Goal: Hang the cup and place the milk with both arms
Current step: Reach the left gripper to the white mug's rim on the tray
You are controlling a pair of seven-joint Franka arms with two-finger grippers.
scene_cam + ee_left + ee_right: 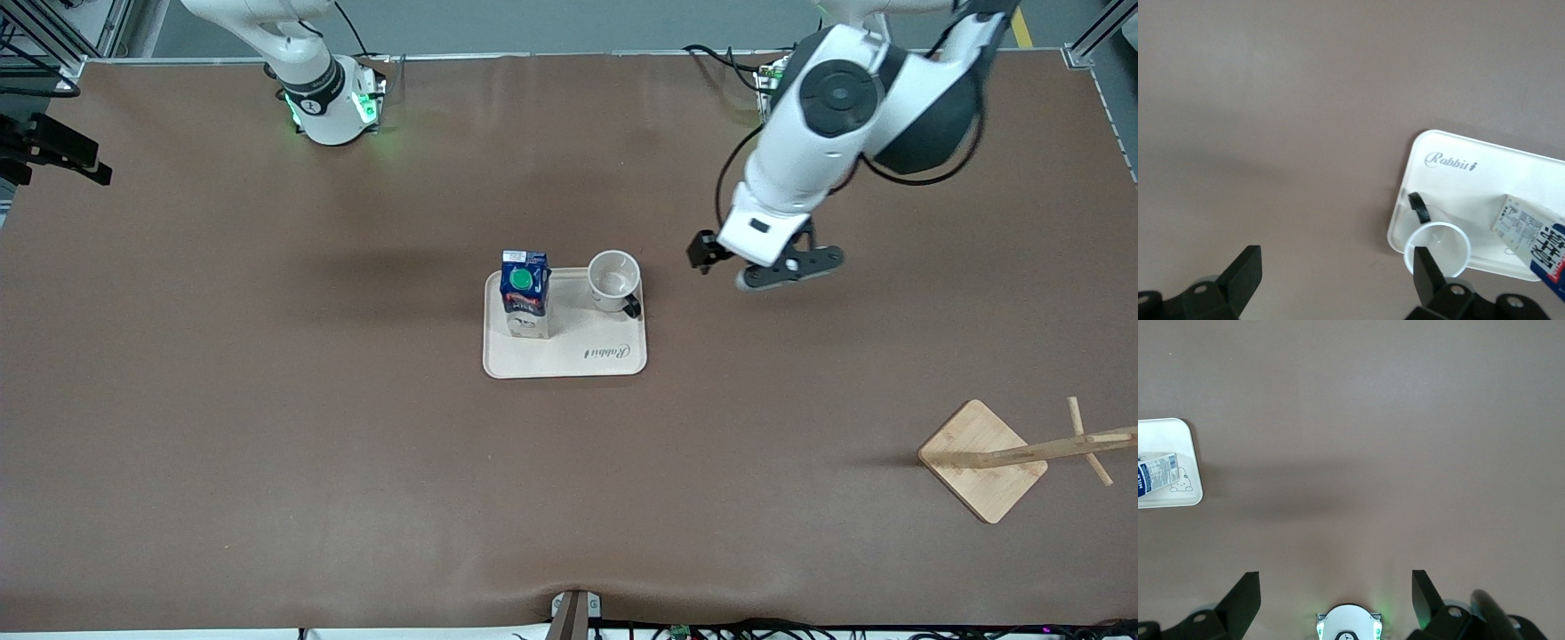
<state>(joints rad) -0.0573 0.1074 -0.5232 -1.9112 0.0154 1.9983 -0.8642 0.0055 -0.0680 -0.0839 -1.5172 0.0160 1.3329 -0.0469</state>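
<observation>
Cup (613, 278) and milk (524, 293) stood upright side by side on a cream tray (569, 360) at the middle of the brown desk (267, 444), the cup toward the left arm's end and the milk toward the right arm's end. The cup's black handle (631, 308) pointed toward the front camera. The left pincer (765, 267) hung above the bare desk just beside the tray, on the cup's side, its fingers (1245, 273) spread wide and holding nothing; its wrist view showed the cup (1438, 248) close by one fingertip. The right pincer (1335, 597) hovered high over its own green-lit base (333, 107), fingers likewise parted and empty, that arm waiting. A wooden rack (982, 458) stood near the desk's corner at the left arm's end, nearer the front camera, well apart from the tray.
</observation>
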